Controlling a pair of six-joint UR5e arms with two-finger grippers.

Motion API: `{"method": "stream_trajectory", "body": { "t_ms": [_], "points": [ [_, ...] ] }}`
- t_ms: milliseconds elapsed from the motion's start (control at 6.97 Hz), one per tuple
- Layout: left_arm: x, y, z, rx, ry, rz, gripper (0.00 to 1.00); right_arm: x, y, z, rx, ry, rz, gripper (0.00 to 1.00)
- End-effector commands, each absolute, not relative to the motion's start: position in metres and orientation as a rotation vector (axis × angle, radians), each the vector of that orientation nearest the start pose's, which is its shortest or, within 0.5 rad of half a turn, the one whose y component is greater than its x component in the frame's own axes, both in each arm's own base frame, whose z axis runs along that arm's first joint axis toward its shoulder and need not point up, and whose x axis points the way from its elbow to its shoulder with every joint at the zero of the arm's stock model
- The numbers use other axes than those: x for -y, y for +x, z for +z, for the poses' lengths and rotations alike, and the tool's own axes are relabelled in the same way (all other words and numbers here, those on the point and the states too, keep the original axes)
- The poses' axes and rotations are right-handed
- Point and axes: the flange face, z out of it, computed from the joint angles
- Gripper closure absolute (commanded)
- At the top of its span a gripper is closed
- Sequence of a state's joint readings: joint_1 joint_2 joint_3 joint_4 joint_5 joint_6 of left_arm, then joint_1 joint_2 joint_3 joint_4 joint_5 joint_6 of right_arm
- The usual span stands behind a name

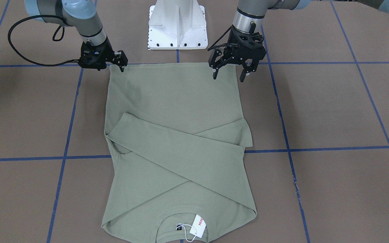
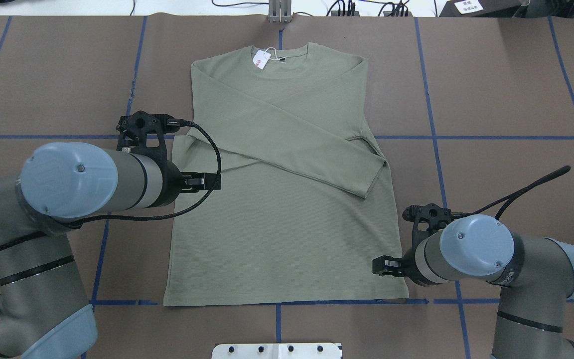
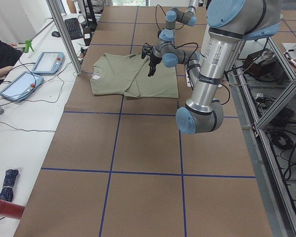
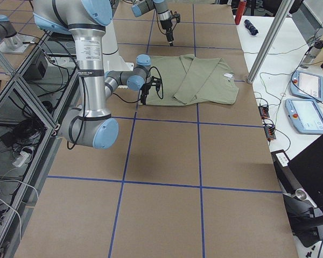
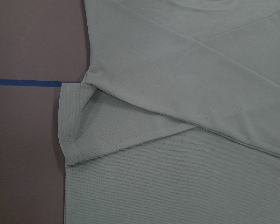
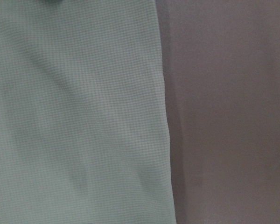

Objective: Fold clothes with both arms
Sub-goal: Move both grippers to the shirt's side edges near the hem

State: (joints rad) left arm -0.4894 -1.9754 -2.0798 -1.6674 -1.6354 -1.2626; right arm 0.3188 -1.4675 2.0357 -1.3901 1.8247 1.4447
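Note:
The sage-green long-sleeved shirt (image 1: 174, 98) (image 2: 287, 234) lies flat on the brown table, both sleeves crossed over its chest. Its collar with the white hang tag (image 1: 199, 222) (image 2: 259, 60) points away from the robot. My left gripper (image 1: 229, 76) hangs open above the middle of the shirt's side edge on the robot's left, fingers spread with nothing between them. The left wrist view looks down from a height on a sleeve cuff (image 5: 72, 140). My right gripper (image 1: 122, 65) sits low at the right hem corner. It is open. The right wrist view shows only the shirt's side edge (image 6: 163, 116) close up.
The white pedestal base (image 1: 177, 27) stands just behind the hem. Blue tape lines (image 1: 316, 148) grid the table. Beyond the collar end, a side bench holds tablets (image 3: 47, 61) and cables, with a metal post (image 3: 64, 34) and a person's arm (image 3: 0, 54).

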Motion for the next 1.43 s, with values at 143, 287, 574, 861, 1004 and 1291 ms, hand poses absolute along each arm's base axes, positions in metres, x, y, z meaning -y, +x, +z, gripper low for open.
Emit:
{"method": "stream_trajectory", "body": {
  "t_ms": [143,287,574,861,1004,1291],
  "points": [
    [0.3689,0.4189,0.2102,-0.955,0.341,-0.138,0.01,0.2511,-0.4651,0.3885,0.757,-0.101,0.059,0.03],
    [0.3689,0.4189,0.2094,-0.957,0.342,-0.137,0.01,0.2482,-0.4654,0.3892,0.761,-0.13,0.047,0.1],
    [0.3695,0.4183,0.2092,-0.958,0.343,-0.139,0.01,0.2462,-0.4698,0.3949,0.749,-0.134,0.04,0.12],
    [0.3684,0.416,0.2065,-0.963,0.346,-0.141,0.01,0.2435,-0.47,0.3941,0.755,-0.158,0.025,0.28],
    [0.3701,0.4139,0.2051,-0.965,0.35,-0.145,0.01,0.2433,-0.4703,0.3937,0.757,-0.167,0.021,0.45],
    [0.3689,0.4099,0.2028,-0.973,0.353,-0.147,0.01,0.2432,-0.4697,0.3938,0.757,-0.166,0.02,0.86]
  ]
}}
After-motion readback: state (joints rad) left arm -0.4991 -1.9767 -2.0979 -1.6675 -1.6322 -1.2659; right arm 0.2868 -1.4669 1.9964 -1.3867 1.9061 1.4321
